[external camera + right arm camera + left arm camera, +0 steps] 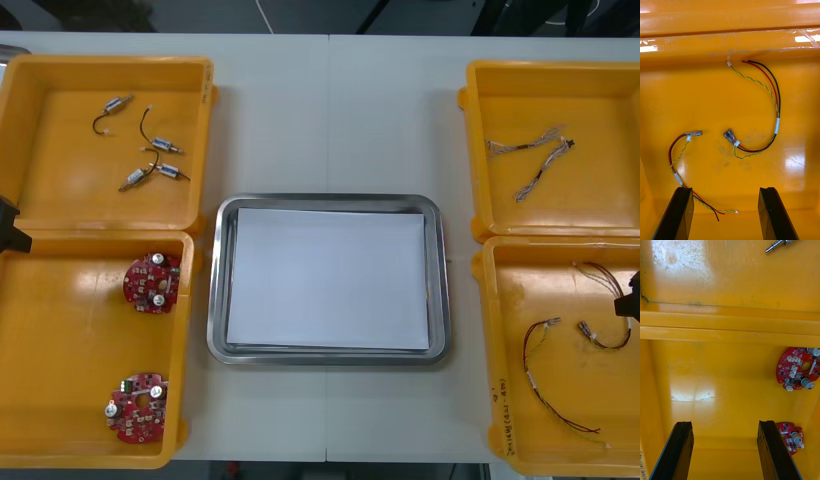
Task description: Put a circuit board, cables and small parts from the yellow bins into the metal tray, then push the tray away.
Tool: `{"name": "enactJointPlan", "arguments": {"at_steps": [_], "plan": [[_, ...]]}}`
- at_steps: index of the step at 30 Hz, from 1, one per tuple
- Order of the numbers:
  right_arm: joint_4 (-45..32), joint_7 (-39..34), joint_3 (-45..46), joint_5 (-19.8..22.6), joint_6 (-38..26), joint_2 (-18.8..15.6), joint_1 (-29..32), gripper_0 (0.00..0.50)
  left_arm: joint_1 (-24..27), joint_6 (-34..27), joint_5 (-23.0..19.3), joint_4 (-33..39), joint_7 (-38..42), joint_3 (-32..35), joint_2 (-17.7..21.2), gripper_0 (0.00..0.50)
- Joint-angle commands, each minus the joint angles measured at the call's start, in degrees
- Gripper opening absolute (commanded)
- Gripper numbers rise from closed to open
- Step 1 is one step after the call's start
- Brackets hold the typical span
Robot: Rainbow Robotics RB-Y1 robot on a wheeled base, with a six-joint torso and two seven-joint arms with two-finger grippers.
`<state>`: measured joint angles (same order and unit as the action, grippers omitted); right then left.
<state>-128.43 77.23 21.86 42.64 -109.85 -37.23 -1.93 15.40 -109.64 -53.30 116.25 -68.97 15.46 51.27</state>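
Observation:
The metal tray, lined with white paper, lies mid-table with nothing else in it. Two round red circuit boards lie in the near left yellow bin. My left gripper sits at that bin's far outer corner; in the left wrist view it is open over bare bin floor, the boards off beside one finger. My right gripper hangs over the near right bin, open, with red and yellow cables lying ahead of its fingers.
The far left bin holds several small metal parts with black cables. Twisted pale cables lie in the far right bin. Bare table runs beyond the tray and along the front edge.

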Motion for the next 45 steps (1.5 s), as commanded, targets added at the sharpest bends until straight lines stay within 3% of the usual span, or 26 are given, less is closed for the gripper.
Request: {"name": "enactJointPlan", "arguments": {"at_steps": [1, 25, 28, 41, 45], "plan": [[-0.4, -1.0, -0.5, 0.4, -0.1, -2.0, 0.5, 0.5, -0.7, -0.4, -0.4, 1.4, -4.5, 1.8, 2.3, 0.5], [-0.5, -1.3, 2.5, 1.3, -0.1, -2.4, 0.0, 0.5, -0.7, -0.4, -0.4, 1.4, -4.5, 1.8, 2.3, 0.5], [-0.5, -1.3, 2.6, 1.4, -0.1, -2.4, 0.4, 0.5, -2.0, -0.4, -0.3, 0.6, -4.6, 0.5, 0.4, 0.5], [0.3, -0.9, 2.8, -4.8, -0.1, -0.7, 2.0, 0.5, -2.0, -0.4, -0.9, 0.6, -5.2, 0.4, 1.1, 0.5], [2.5, -0.7, 3.4, -4.6, -0.1, -0.4, 2.2, 0.5, -2.0, -0.4, -1.6, 0.6, -5.2, 0.4, 1.1, 0.5]]}}
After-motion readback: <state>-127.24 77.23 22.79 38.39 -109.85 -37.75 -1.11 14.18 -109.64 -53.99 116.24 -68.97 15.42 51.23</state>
